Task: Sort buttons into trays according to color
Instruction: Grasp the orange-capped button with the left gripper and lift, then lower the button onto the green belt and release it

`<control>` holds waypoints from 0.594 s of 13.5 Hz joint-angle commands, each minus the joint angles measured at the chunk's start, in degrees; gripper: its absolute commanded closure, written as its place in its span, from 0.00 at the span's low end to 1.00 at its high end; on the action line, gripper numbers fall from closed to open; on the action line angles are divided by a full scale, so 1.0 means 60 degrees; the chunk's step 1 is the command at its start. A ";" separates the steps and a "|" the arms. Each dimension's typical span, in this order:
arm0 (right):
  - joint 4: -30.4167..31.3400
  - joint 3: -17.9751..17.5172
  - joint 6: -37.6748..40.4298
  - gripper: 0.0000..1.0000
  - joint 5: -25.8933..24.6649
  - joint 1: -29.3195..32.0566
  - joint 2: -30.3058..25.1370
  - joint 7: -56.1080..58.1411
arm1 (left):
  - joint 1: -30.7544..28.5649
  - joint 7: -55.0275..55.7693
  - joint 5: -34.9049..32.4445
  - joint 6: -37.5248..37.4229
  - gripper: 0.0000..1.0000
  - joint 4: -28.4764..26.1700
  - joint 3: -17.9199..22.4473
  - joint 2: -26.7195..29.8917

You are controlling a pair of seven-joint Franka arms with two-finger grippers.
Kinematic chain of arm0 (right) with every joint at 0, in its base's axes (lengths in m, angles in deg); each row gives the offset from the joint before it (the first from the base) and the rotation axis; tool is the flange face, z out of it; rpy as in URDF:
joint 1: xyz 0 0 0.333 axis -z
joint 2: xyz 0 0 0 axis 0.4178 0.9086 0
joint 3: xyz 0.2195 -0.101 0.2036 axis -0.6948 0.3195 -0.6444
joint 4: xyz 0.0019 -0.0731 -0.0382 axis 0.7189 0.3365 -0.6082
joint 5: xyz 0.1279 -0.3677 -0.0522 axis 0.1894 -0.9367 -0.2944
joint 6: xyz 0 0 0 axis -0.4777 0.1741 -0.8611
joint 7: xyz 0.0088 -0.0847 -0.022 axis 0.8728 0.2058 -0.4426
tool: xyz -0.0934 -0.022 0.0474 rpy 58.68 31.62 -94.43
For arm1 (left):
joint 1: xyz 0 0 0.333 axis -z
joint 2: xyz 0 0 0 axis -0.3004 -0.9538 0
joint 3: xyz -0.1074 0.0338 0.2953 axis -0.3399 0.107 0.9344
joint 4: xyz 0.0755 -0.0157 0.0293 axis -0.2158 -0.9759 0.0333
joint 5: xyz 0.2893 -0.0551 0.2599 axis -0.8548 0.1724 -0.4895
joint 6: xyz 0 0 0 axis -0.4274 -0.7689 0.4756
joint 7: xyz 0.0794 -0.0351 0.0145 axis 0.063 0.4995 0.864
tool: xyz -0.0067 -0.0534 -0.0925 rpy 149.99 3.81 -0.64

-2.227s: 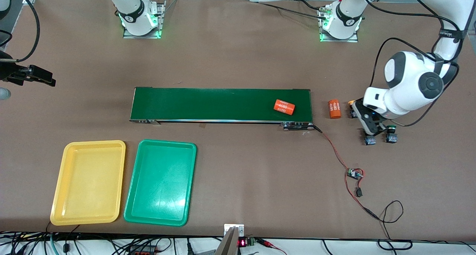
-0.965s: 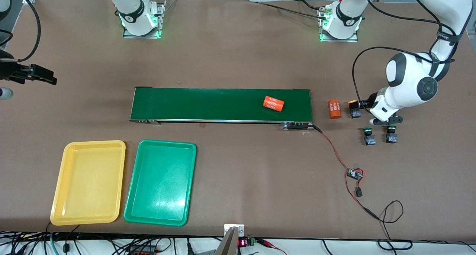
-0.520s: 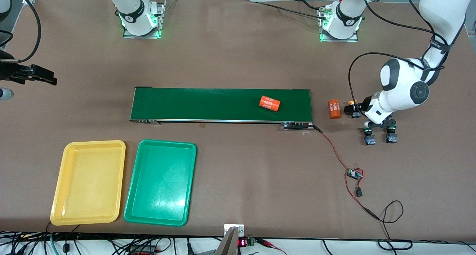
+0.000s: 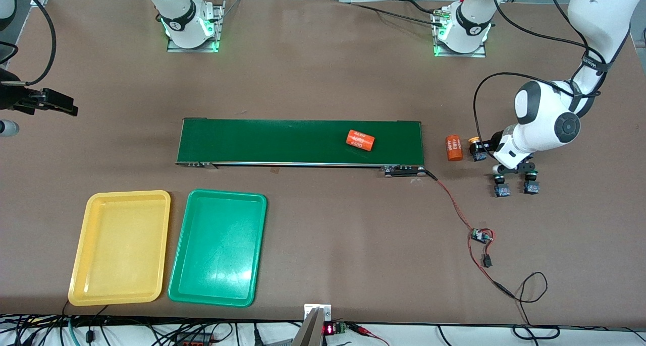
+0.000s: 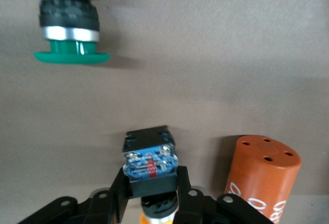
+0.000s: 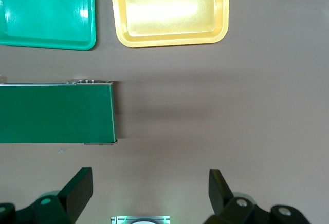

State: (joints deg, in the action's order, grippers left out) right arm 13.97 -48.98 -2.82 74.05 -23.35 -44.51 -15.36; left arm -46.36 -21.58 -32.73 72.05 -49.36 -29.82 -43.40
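The conveyor belt (image 4: 300,142) carries 1 orange cylinder (image 4: 360,140) printed "4680". The yellow tray (image 4: 121,248) and green tray (image 4: 218,247) lie side by side, nearer the front camera than the belt, both holding nothing. A second orange cylinder (image 4: 453,148), also marked "4680", rests off the belt's end. Just beside it, the left gripper (image 5: 152,188) pinches a yellow button (image 4: 477,149). 2 green buttons (image 4: 500,186) sit nearer the camera. The right gripper (image 6: 149,193) waits with fingers spread wide, above the table by the right arm's base.
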 commanded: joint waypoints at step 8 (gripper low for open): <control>-0.0076 -0.0076 0.0072 0.00 0.0092 0.0040 0.0058 0.0058 | 0.1923 -0.1251 -0.0057 -0.2653 1.00 0.1560 -0.0259 0.1864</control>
State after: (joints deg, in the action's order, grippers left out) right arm 13.98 -49.00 -2.83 74.05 -23.39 -44.23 -15.34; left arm -39.58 -28.28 -32.99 57.32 -40.72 -31.36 -32.69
